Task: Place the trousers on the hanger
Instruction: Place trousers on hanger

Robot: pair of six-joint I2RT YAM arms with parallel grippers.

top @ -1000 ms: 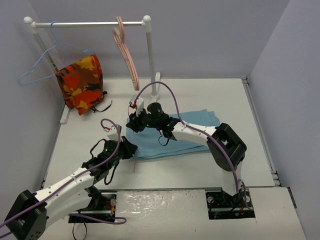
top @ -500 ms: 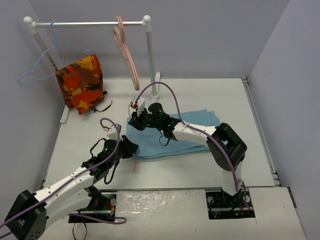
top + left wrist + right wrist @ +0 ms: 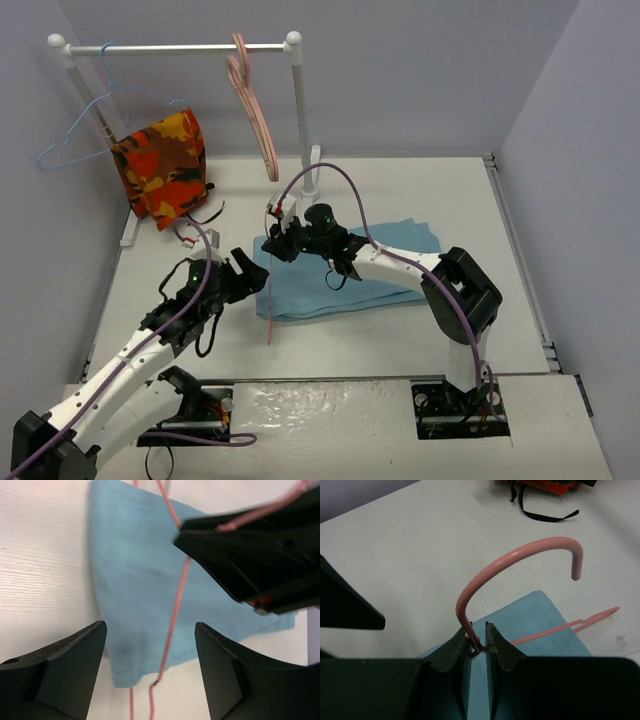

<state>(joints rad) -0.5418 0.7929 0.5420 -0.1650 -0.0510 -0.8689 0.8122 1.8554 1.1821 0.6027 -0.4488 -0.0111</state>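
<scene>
The light blue trousers [image 3: 360, 275] lie flat on the white table. The thin salmon-pink wire hanger [image 3: 270, 315] rests over their left end and runs toward the near edge. My right gripper [image 3: 281, 241] is shut on the hanger's twisted neck [image 3: 479, 645], just below the hook [image 3: 520, 552]. The left gripper [image 3: 250, 276] hovers open at the trousers' left edge. In the left wrist view the hanger wire [image 3: 176, 607] crosses the trousers [image 3: 130, 570] between the spread fingers [image 3: 70, 665] without touching them.
A white rack [image 3: 180, 47] stands at the back left. On it hang a blue wire hanger [image 3: 75, 135], thicker pink hangers [image 3: 255, 110] and an orange patterned cloth [image 3: 160, 165]. A black strap [image 3: 545, 515] lies on the table beside the cloth.
My left gripper has opened, let go of the hanger wire and drawn back to the left. The right gripper has closed on the hanger's neck and has shifted slightly right.
</scene>
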